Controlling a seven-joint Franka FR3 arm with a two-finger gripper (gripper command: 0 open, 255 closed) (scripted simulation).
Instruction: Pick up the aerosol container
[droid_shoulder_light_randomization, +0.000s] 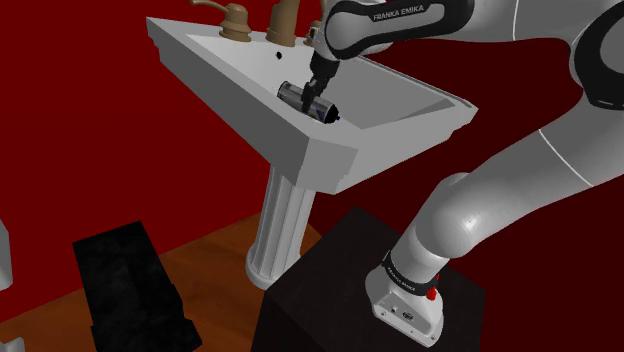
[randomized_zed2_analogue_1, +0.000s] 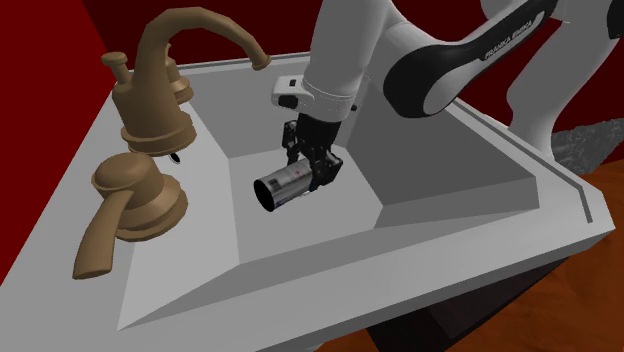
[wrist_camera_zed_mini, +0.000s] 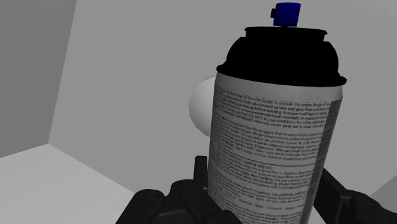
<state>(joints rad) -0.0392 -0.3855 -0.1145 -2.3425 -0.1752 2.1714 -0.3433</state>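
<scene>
One aerosol can (randomized_zed2_analogue_1: 288, 187) clasped in jaws, one sink (randomized_zed2_analogue_1: 470, 190)

White pedestal sink (droid_shoulder_light_randomization: 330, 160) carries a bronze faucet (randomized_zed2_analogue_1: 150, 105).

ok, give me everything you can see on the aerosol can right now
The aerosol can is a cylinder with a pale grey body covered in fine printed text, a black domed shoulder and a small blue nozzle on top. It lies roughly sideways in the basin of the white sink, clamped across its body by the black gripper. Whether it touches the basin floor, I can't tell.
</scene>
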